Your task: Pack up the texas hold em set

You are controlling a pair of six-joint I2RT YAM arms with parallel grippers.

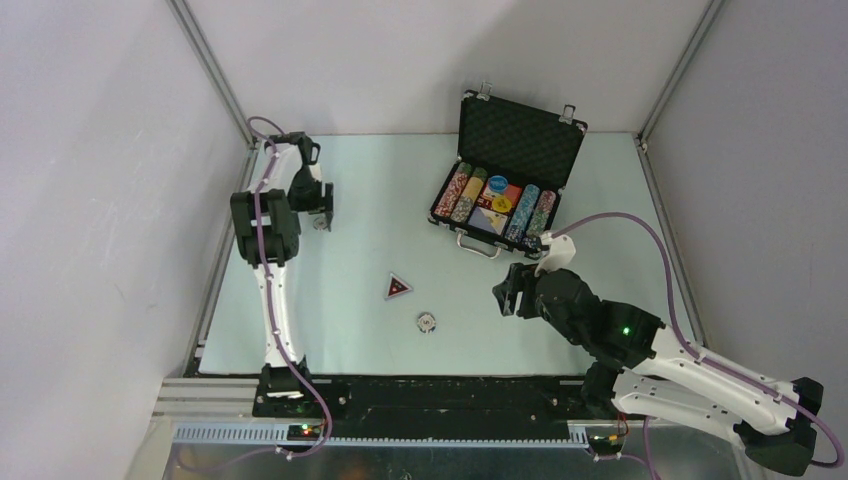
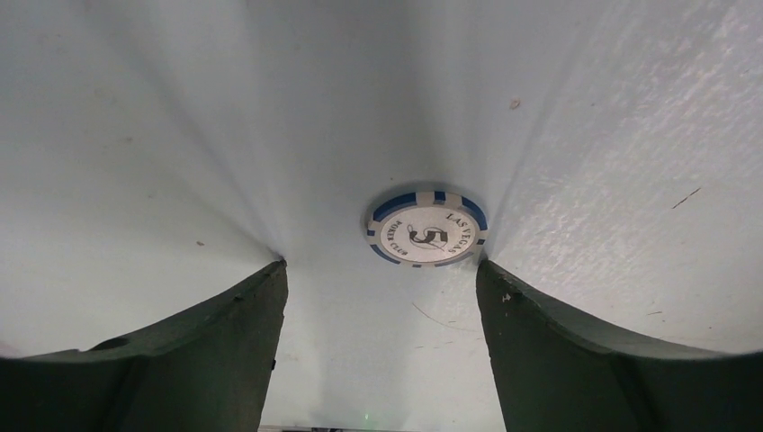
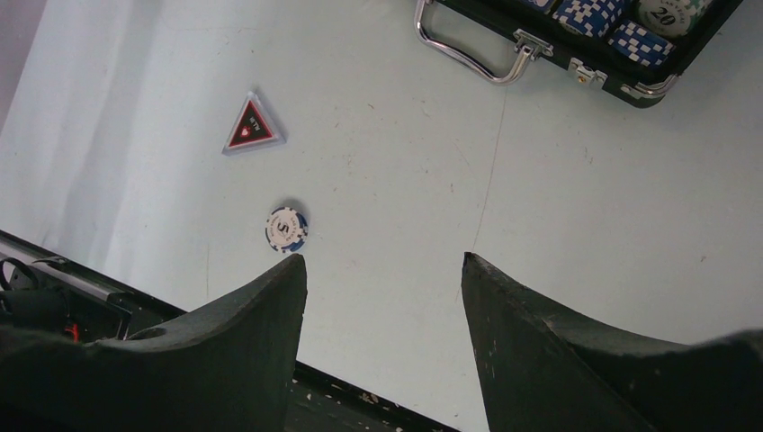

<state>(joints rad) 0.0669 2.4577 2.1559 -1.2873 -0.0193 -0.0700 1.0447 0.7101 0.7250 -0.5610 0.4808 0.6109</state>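
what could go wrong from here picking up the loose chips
1. The left chip lies flat on the table, just past the open left gripper's fingertips; a pinch may skid it away or close on nothing.
2. The centre chip and triangular piece sit loose ahead of the open right gripper; a low sweep could knock them aside.
3. The briefcase lid stands open; a reaching arm might bump it.
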